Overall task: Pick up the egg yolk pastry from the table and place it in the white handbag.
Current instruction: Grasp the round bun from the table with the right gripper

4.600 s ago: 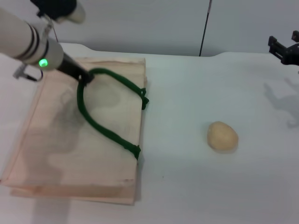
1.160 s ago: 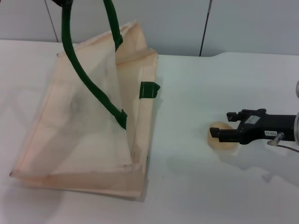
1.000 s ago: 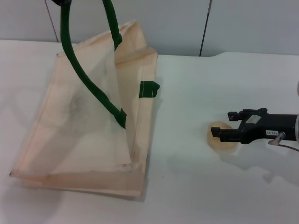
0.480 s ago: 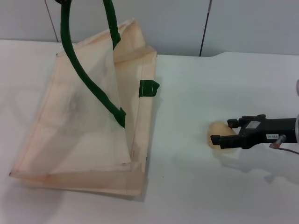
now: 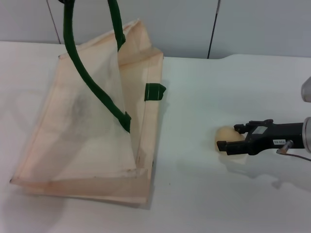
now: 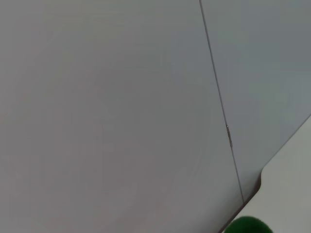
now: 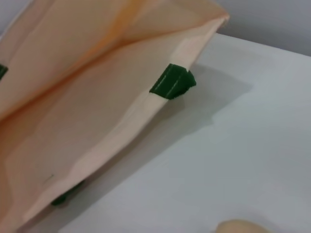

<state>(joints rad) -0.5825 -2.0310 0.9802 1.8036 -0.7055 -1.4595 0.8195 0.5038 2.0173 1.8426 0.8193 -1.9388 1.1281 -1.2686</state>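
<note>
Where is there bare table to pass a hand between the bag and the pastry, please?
The strip between the white handbag and the egg yolk pastry is bare, as is the near table edge. Around the pastry it is crowded: the right gripper sits over it.

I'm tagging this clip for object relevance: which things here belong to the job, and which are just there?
In the job:
- egg yolk pastry, on the table
- white handbag, one green handle lifted
- right gripper, at the pastry

Just there:
- grey wall panels behind; no loose items.
</note>
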